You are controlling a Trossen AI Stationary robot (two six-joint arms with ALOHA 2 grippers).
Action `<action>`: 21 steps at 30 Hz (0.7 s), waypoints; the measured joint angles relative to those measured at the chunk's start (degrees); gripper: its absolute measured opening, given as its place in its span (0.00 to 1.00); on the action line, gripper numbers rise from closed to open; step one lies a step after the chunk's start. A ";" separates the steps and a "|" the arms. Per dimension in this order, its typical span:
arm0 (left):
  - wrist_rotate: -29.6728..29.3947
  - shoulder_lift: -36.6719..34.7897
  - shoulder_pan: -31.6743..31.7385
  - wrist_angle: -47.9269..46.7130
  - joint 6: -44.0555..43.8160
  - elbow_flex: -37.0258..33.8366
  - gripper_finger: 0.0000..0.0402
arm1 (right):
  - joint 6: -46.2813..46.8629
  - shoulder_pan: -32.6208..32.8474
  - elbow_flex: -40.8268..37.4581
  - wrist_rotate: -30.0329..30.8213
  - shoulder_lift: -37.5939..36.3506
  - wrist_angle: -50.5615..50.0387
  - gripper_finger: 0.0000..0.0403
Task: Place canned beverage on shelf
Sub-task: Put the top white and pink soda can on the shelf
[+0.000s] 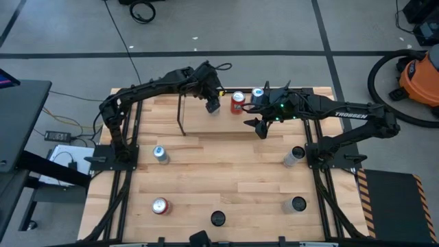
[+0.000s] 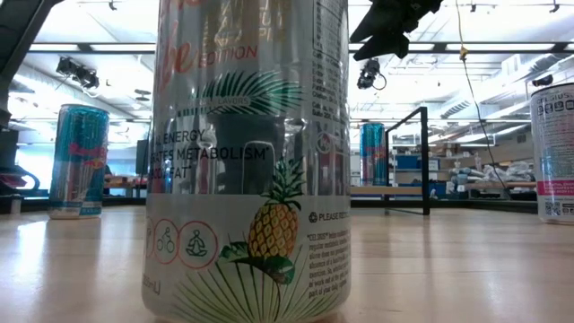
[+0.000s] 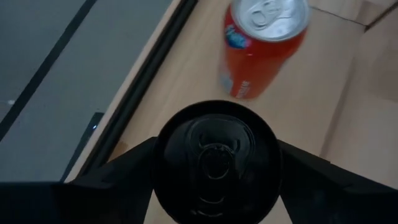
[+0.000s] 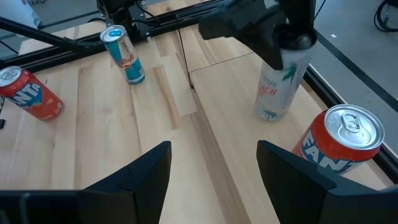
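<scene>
The shelf (image 1: 206, 127) is a light wood board framed by thin black rods at the table's far middle. A white canned beverage (image 4: 277, 87) with a palm print and a black top (image 3: 214, 158) stands upright on its board. My left gripper (image 1: 212, 104) reaches over it from the left, fingers on either side of its top. A red can (image 1: 237, 101) and a blue can (image 1: 258, 95) stand on the shelf to its right. My right gripper (image 4: 214, 168) hangs open above the board's near edge (image 1: 258, 127), holding nothing. My left gripper has the white can's upper part, just under the black rim (image 3: 158, 146), between its two fingers, one on each side. The fingers come slanting down from the table's left. The can stands upright with its base on the shelf board (image 4: 267, 115).
Loose cans stand on the table: a blue one (image 1: 160, 154) and a red one (image 1: 160, 206) at the left, two at the right (image 1: 293, 156) (image 1: 298, 204), and a pineapple-print one (image 2: 247, 161) at the near edge. A black shelf post (image 1: 182, 113) rises left of the board.
</scene>
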 joint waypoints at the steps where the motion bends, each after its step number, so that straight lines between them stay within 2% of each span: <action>1: 0.76 0.00 -0.05 0.17 0.10 0.06 0.74 | 0.00 0.00 0.00 0.00 -0.02 0.02 0.61; 4: 2.49 -0.09 -0.05 0.12 0.16 0.11 0.74 | -0.02 0.00 0.00 0.00 0.00 0.02 0.61; 21: 2.60 -0.39 0.71 -0.18 0.36 0.56 0.75 | -0.02 0.00 0.00 0.02 0.00 0.02 0.61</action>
